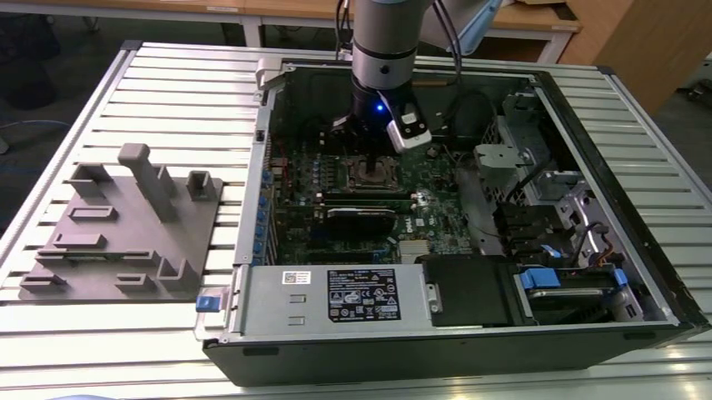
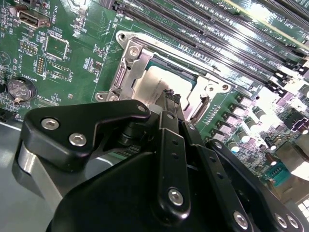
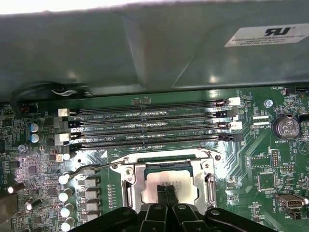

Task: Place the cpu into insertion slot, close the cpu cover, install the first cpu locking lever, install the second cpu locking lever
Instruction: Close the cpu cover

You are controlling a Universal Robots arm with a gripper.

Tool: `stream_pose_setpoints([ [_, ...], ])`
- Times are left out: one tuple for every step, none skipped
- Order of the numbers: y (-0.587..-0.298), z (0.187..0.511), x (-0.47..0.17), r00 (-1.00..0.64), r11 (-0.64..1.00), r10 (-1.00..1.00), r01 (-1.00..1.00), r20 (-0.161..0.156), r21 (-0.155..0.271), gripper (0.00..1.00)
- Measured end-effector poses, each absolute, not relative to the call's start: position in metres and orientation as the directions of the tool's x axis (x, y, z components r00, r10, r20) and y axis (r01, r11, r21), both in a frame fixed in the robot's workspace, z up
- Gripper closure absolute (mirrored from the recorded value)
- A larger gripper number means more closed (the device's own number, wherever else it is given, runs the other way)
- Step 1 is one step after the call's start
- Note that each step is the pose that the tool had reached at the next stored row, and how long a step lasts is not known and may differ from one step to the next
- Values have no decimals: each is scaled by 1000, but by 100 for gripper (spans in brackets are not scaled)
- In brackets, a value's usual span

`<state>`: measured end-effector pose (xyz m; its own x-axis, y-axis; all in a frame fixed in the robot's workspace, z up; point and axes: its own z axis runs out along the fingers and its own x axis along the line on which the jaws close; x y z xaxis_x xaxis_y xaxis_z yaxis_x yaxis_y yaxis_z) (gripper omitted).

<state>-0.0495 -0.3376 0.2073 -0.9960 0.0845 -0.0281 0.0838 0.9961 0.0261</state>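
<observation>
slatted metal counter (image 1: pixel 167 92) carries an open computer case (image 1: pixel 623 275), with the arm (image 1: pixel 384 42) reaching into it. the cpu (image 3: pixel 153 181) sits in the insertion slot (image 3: pixel 169 155), and the cpu cover (image 3: pixel 131 186) appears lowered around it. the hand (image 3: pixel 166 192) is clenched and empty, tips at the cpu's face; contact cannot be confirmed. one locking lever (image 3: pixel 89 169) juts out beside the socket, judged unlatched. assessment: placement done, cover seemingly closed, levers outstanding.

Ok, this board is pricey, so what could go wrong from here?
The shut pincer tips are right at the cpu face inside the cpu cover; pushing hard could scratch or stress it. One locking lever juts out beside capacitors, so a sideways swipe might knock them.
</observation>
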Motion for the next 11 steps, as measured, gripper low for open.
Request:
stream_pose_setpoints([
  [-338, 207, -50, -996, 996, 85, 84, -28, 26, 89],
  [-338, 207, -50, -996, 996, 85, 84, -27, 26, 89],
  [-338, 207, -50, -996, 996, 85, 84, -27, 26, 89],
  [-338, 207, -50, -996, 996, 85, 84, -27, 26, 89],
  [-338, 207, -50, -996, 996, 85, 84, -27, 26, 89],
  [-338, 207, -50, -996, 996, 85, 84, -27, 26, 89],
  [-338, 206, -50, -996, 996, 85, 84, -27, 26, 89],
  [-338, 206, -50, -996, 996, 85, 84, -27, 26, 89],
  [-338, 206, -50, -996, 996, 85, 84, -27, 26, 89],
  [-338, 206, -50, -996, 996, 85, 84, -27, 26, 89],
  [-338, 205, -50, -996, 996, 84, 84, -27, 26, 89],
])
